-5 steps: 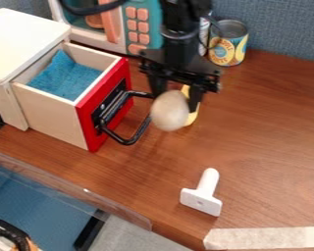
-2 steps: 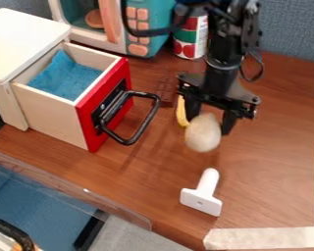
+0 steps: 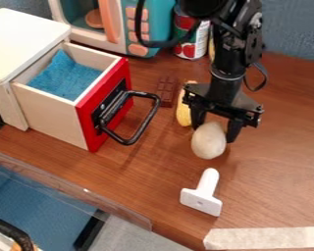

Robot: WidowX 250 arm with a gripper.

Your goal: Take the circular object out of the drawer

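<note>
corn [image 3: 184,112] lies beside a brown bar [image 3: 166,89], a can [image 3: 190,48] near a teal microwave [image 3: 161,22].

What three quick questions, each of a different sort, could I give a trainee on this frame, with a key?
1. Multiple choice. What lies inside the open drawer?
A) A yellow corn cob
B) A blue cloth
C) A tin can

2. True or false. The pale egg-shaped object is outside the drawer, held between the fingers of the hand.

3. Fill in the missing word. The drawer's front panel is ____, while its handle is black.

Key: 1 B; 2 true; 3 red
</note>
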